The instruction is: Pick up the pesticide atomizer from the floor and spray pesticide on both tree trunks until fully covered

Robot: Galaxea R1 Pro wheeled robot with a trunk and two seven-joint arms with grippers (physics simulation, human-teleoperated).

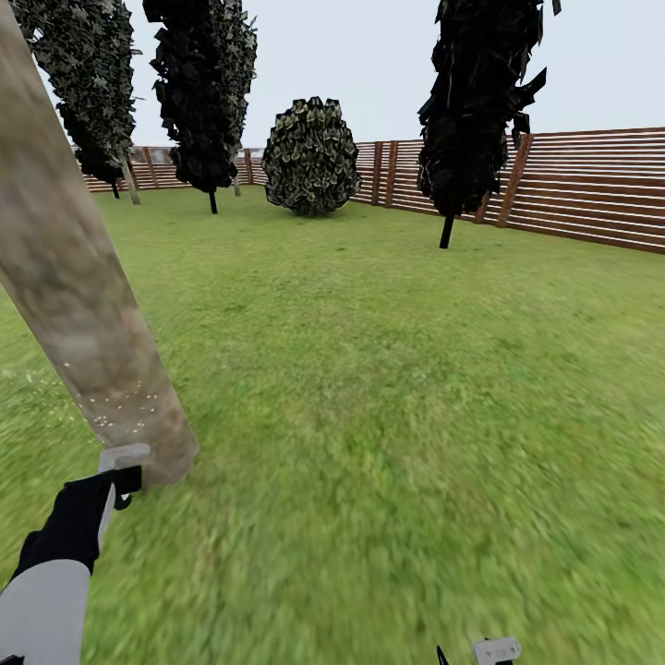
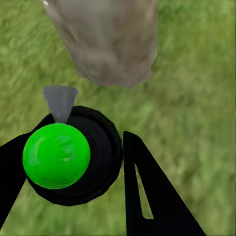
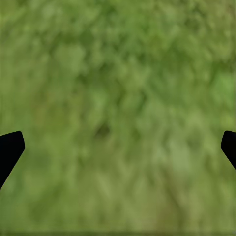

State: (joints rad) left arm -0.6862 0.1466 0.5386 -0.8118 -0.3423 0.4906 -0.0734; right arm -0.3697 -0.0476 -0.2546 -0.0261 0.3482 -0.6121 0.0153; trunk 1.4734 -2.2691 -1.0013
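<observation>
Atomizer (image 2: 64, 152) in left gripper (image 2: 73, 167), nozzle near speckled trunk (image 1: 83, 296).

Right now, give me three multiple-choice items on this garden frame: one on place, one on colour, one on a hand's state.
1. Where is the thick mottled beige-grey tree trunk in the head view?
A. left of the picture
B. by the right fence
C. centre of the lawn

2. Colour of the round body of the atomizer?
A. red
B. bright green
C. white

3. State of the left hand?
A. open, empty
B. shut on the atomizer
C. resting on grass

Answers: 1 A, it slants along the left edge; 2 B, the left wrist view shows green; 3 B, black fingers flank it.
</observation>
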